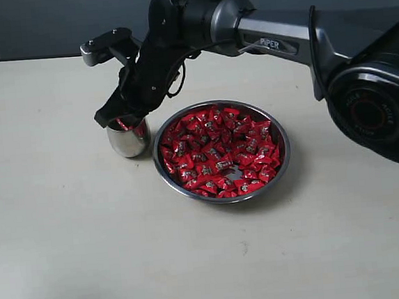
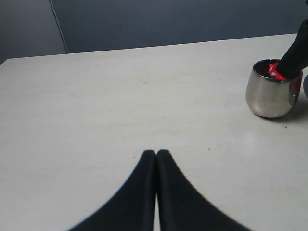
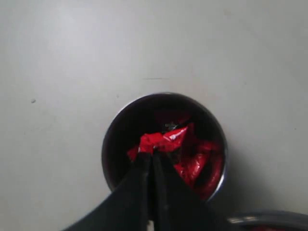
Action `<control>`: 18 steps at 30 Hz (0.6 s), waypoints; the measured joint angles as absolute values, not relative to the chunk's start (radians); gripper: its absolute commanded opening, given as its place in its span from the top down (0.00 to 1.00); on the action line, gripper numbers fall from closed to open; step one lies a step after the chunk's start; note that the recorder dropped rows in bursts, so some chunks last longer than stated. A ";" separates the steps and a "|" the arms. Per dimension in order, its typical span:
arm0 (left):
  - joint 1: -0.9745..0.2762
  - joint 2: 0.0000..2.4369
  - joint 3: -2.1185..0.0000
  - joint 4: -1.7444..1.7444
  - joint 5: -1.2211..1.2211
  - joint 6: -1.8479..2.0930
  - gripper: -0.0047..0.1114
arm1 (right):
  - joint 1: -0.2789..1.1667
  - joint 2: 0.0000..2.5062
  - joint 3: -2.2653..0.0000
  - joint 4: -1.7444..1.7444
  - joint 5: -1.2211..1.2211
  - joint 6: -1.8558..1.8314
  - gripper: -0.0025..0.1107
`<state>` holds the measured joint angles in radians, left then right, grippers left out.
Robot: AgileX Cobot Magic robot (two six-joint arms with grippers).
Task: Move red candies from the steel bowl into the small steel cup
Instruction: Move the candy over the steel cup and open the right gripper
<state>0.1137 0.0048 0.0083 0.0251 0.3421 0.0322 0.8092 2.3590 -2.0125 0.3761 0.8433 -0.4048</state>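
Observation:
The steel bowl [image 1: 287, 157] sits mid-table, heaped with red candies [image 1: 220, 151]. Just left of it stands the small steel cup [image 1: 129, 140], also in the left wrist view [image 2: 272, 96]. My right gripper [image 1: 119, 121] reaches across and hangs at the cup's mouth. In the right wrist view the right gripper [image 3: 152, 155] is shut on one red candy [image 3: 163, 139], directly over the cup's opening [image 3: 108, 144], with other red candies [image 3: 197, 163] lying inside. My left gripper [image 2: 156, 153] is shut and empty over bare table, well away from the cup.
The right arm's dark body [image 1: 281, 41] spans the back of the table above the bowl. Its base [image 1: 374, 106] fills the right edge. The pale tabletop [image 1: 90, 257] spreads around the bowl and cup. A grey wall [image 2: 168, 21] rises behind the table.

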 measured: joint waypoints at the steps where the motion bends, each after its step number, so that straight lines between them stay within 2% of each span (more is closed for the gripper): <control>1: 0.114 0.005 0.008 0.025 0.342 0.032 0.96 | 0.809 2.359 -2.013 0.376 0.843 -0.405 0.97; 12: 0.114 0.005 0.008 0.025 0.342 0.032 0.96 | 0.809 2.359 -2.013 0.374 0.843 -0.403 0.97; 14: 0.114 0.005 0.008 0.025 0.342 0.032 0.96 | 0.809 2.359 -2.013 0.374 0.843 -0.403 0.91; 18: 0.114 0.005 0.008 0.025 0.342 0.032 0.96 | 0.809 2.359 -2.013 0.374 0.843 -0.398 0.68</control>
